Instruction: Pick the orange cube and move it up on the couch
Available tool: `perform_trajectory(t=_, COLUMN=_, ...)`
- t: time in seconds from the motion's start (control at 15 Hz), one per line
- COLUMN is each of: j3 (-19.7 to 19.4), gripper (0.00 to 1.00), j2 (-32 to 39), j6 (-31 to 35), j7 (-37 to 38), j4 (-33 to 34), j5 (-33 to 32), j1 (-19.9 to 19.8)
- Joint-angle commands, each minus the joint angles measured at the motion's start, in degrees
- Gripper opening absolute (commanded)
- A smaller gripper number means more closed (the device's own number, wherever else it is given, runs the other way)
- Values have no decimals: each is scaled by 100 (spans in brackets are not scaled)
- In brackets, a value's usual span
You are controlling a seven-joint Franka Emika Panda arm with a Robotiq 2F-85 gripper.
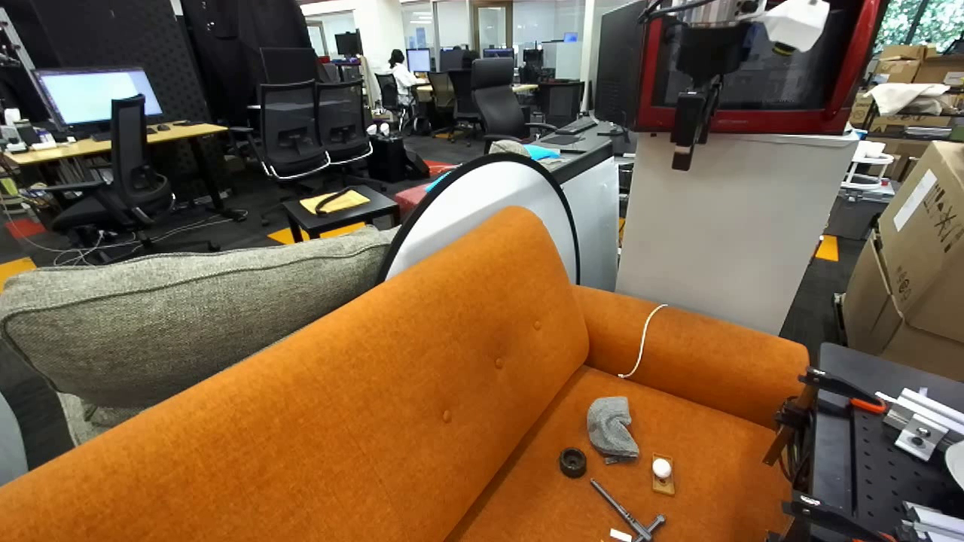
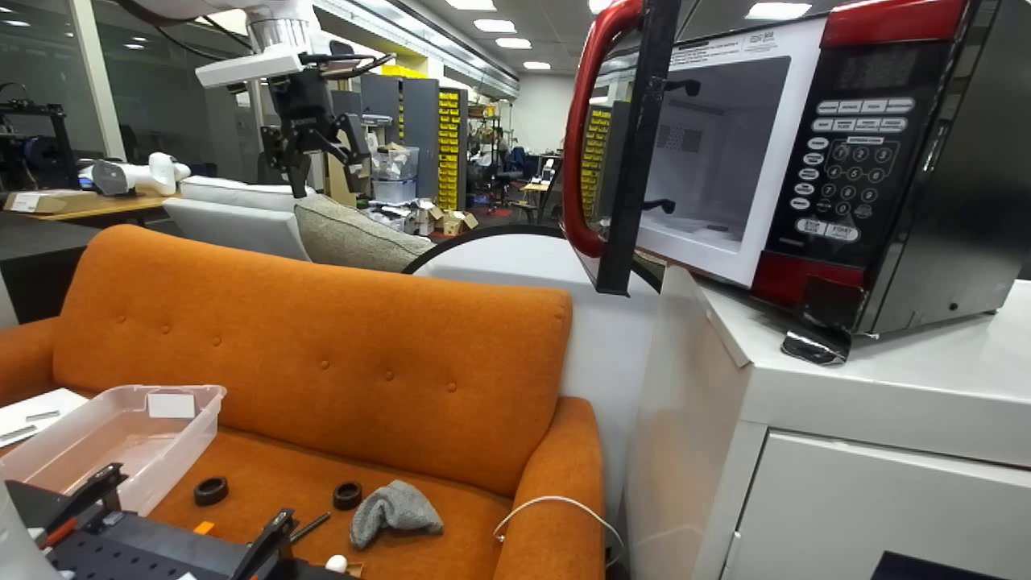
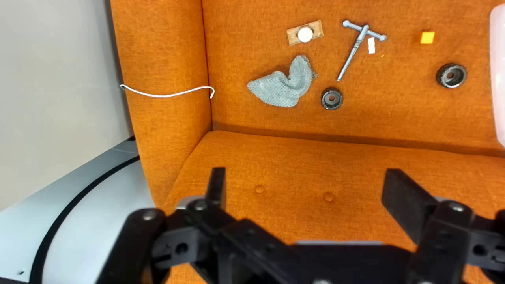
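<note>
Though small, bright yellow-orange cube (image 3: pixel 427 38)

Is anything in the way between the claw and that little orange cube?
Nothing visible: in the wrist view, the open claw has a clear line to the orange cube, uncovered on the couch. A dark ring lies near it, not touching.

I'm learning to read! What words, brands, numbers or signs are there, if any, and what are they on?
None is clear enough to quote.
Microwave: button markings and print above its opening, too small and blurred.
Gripper: a pale mark, too blurred.
Cardboard box: black printed signs, too blurred; its white label shows nothing readable.
</note>
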Motion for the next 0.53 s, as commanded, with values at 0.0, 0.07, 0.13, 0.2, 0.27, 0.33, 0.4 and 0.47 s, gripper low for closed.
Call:
perform_trajectory(t=0.0, j3=50, gripper=100, j2=317, j6=293, j7=60, j4=10, j5=-76, j1=70)
perform_trajectory(t=0.07, j3=97, gripper=100, j2=427, j6=407, j7=55, j4=-19, j5=-190, j1=99)
perform_trajectory(t=0.13, j3=134, gripper=100, j2=543, j6=468, j7=-2, j4=-46, j5=-262, j1=144)
perform_trajectory(t=0.2, j3=163, gripper=100, j2=651, j6=486, j7=-103, j4=-68, j5=-291, j1=195)
perform_trajectory(t=0.27, j3=195, gripper=100, j2=746, j6=428, j7=-169, j4=-90, j5=-328, j1=240)
perform_trajectory(t=0.33, j3=156, gripper=100, j2=659, j6=373, j7=-9, j4=-80, j5=-178, j1=233)
perform_trajectory(t=0.4, j3=182, gripper=100, j2=753, j6=374, j7=-10, j4=-90, j5=-209, j1=272)
perform_trajectory(t=0.47, j3=193, gripper=100, j2=796, j6=375, j7=-15, j4=-90, j5=-232, j1=280)
